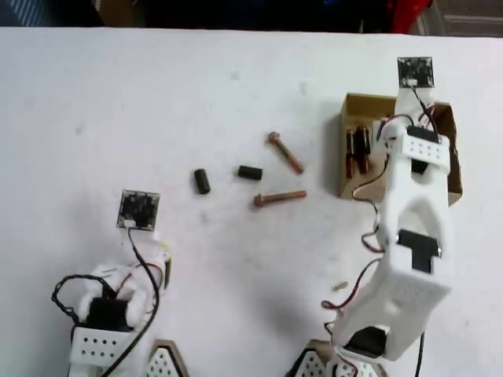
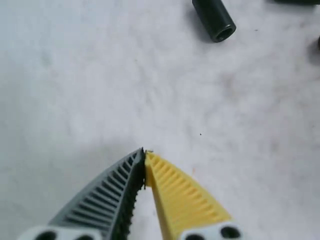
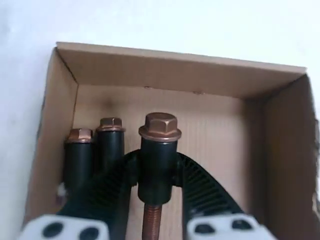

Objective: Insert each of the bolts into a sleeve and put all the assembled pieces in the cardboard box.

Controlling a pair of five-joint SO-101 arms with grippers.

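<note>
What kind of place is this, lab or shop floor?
Probably a robotics lab bench: two white arms on a plain white table, loose bolts and sleeves laid out, and the right claw holding a sleeved bolt at a cardboard box.

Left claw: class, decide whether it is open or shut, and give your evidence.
Shut. The left claw has its grey and yellow tips touching, with nothing between them.

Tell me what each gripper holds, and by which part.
The right gripper holds an assembled bolt by its black sleeve, over the cardboard box. The left gripper is shut on nothing.
</note>
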